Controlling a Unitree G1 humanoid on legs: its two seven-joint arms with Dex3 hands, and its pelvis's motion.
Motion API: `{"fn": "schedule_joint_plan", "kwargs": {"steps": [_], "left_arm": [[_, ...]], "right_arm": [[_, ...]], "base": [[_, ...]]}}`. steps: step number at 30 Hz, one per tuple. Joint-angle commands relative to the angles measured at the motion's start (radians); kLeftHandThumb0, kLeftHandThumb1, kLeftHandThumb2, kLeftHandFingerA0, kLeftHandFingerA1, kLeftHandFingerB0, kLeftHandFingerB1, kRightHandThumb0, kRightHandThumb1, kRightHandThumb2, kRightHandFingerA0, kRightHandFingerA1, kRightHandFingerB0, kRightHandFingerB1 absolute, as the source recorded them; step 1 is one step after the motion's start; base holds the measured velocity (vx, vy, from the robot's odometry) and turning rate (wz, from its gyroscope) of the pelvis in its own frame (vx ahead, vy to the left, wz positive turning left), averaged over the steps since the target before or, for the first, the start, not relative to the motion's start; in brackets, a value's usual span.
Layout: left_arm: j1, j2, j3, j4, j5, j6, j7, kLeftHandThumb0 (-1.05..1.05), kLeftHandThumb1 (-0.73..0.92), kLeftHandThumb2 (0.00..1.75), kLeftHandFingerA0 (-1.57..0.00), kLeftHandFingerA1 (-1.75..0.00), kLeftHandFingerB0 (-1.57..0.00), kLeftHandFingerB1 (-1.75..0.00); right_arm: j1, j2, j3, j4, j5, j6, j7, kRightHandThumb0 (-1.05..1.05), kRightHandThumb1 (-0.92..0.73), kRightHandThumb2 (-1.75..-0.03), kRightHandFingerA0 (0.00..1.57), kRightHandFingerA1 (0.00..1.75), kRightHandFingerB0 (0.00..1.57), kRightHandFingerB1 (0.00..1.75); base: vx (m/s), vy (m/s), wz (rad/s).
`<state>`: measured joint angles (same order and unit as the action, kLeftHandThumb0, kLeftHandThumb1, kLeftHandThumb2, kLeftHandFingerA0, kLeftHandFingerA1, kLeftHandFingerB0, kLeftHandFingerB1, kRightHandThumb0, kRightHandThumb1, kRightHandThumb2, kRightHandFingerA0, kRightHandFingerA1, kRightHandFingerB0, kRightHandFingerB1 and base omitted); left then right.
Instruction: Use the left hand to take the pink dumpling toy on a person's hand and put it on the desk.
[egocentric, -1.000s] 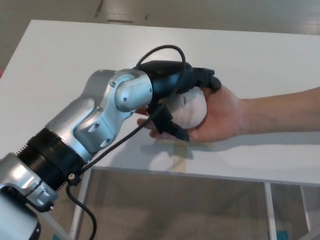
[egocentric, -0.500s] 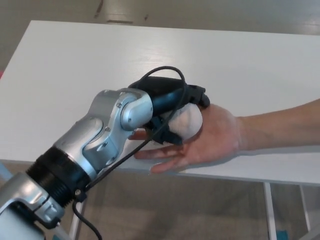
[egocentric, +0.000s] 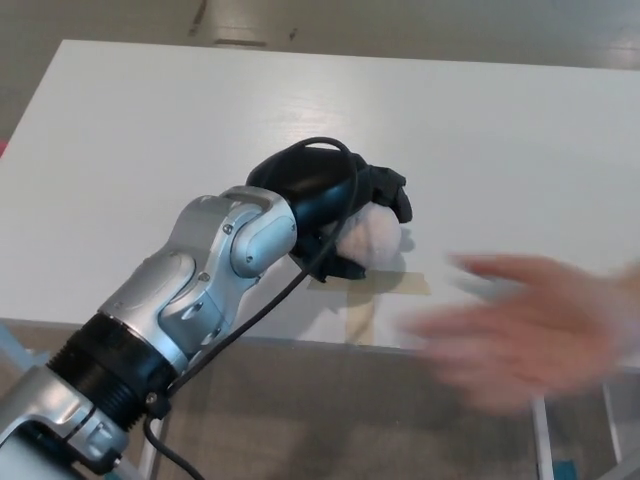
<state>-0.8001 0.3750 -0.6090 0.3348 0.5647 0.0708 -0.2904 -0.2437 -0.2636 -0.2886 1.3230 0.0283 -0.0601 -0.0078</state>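
The left hand (egocentric: 345, 205) is grasping the dumpling (egocentric: 372, 240), its black fingers (egocentric: 390, 190) curling over the top and a thumb pressing from below. The dumpling, pale whitish-pink, is sitting in that grip just above the white desk (egocentric: 150, 130), over a strip of tan tape (egocentric: 385, 288) near the front edge. A person's hand (egocentric: 520, 325), blurred, is hovering apart from the dumpling, over the desk's front edge, palm empty. The silver forearm (egocentric: 190, 290) is reaching in from lower left.
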Motion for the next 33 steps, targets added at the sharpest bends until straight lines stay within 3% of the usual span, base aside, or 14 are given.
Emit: {"fn": "schedule_joint_plan", "kwargs": {"steps": [1,7,8,11,22,25,26,27,28,29,31,33], "left_arm": [[-0.004,-0.014,0.024,0.019,0.026,-0.054,0.020,-0.37,0.68,0.71,-0.75,-1.45,-0.77,-0.57],[0.019,-0.019,0.038,0.017,0.034,-0.068,0.022,-0.39,0.68,0.73,-0.76,-1.43,-0.82,-0.65],[0.023,-0.019,0.041,0.016,0.035,-0.072,0.024,-0.24,0.76,0.62,-0.65,-1.59,-0.83,-0.63],[0.022,-0.021,0.047,0.021,0.038,-0.081,0.024,-0.38,0.68,0.72,-0.75,-1.44,-0.80,-0.63],[0.026,-0.034,0.062,-0.011,0.049,-0.081,0.013,-0.35,0.68,0.65,-0.71,-1.50,-0.73,-0.52],[0.017,-0.020,0.097,-0.060,0.029,-0.100,0.008,-0.36,0.69,0.69,-0.75,-1.48,-0.79,-0.58],[0.016,-0.013,0.113,-0.080,0.022,-0.108,0.007,-0.23,0.75,0.62,-0.67,-1.58,-0.85,-0.62],[0.017,-0.010,0.124,-0.091,0.019,-0.116,0.008,-0.23,0.75,0.62,-0.67,-1.58,-0.85,-0.62],[0.015,-0.003,0.143,-0.106,0.007,-0.130,0.016,-0.23,0.75,0.63,-0.68,-1.59,-0.83,-0.75],[0.014,0.005,0.178,-0.133,-0.013,-0.148,0.024,-0.38,0.68,0.68,-0.76,-1.49,-0.80,-0.59],[-0.001,0.022,0.228,-0.158,-0.037,-0.156,0.021,-0.39,0.67,0.67,-0.75,-1.50,-0.76,-0.54],[-0.022,0.042,0.266,-0.156,-0.043,-0.169,0.016,-0.41,0.66,0.72,-0.78,-1.44,-0.80,-0.63]], "right_arm": [[-0.010,-0.013,0.001,0.000,0.004,0.016,0.005,-0.20,-0.66,-0.59,0.60,0.44,0.51,0.42],[0.002,-0.011,0.009,0.001,-0.002,0.009,0.004,-0.20,-0.66,-0.59,0.61,0.45,0.52,0.42],[0.005,-0.011,0.011,0.001,-0.002,0.009,0.004,-0.20,-0.66,-0.59,0.61,0.45,0.52,0.42],[0.002,-0.011,0.013,0.001,-0.002,0.009,0.005,-0.20,-0.66,-0.60,0.60,0.45,0.54,0.43],[0.018,-0.013,0.016,-0.002,0.002,0.002,0.014,-0.21,-0.67,-0.60,0.60,0.45,0.55,0.44],[0.027,-0.009,0.020,-0.001,0.000,0.000,0.017,-0.21,-0.67,-0.60,0.60,0.45,0.56,0.44],[0.030,-0.008,0.020,0.001,0.000,0.001,0.016,-0.21,-0.67,-0.60,0.60,0.45,0.57,0.44],[0.032,-0.007,0.020,0.002,0.000,0.003,0.015,-0.21,-0.67,-0.60,0.60,0.45,0.57,0.44],[0.036,-0.008,0.019,0.002,0.000,0.001,0.017,-0.21,-0.67,-0.60,0.61,0.45,0.58,0.45],[0.044,-0.010,0.020,0.003,-0.001,-0.003,0.020,-0.21,-0.67,-0.60,0.61,0.45,0.58,0.45],[0.049,-0.011,0.021,0.004,-0.003,-0.007,0.027,-0.21,-0.67,-0.60,0.60,0.45,0.57,0.45],[0.044,-0.012,0.024,0.005,-0.004,0.000,0.028,-0.21,-0.67,-0.60,0.60,0.45,0.56,0.44]], "base": [[0.00,0.000,0.00],[0.00,0.000,0.00],[0.00,0.000,0.00],[0.00,0.000,0.00],[0.00,0.000,0.00],[0.00,0.000,0.00],[0.00,0.000,0.00],[0.00,0.000,0.00],[0.00,0.000,0.00],[0.00,0.000,0.00],[0.00,0.000,0.00],[0.00,0.000,0.00]]}}
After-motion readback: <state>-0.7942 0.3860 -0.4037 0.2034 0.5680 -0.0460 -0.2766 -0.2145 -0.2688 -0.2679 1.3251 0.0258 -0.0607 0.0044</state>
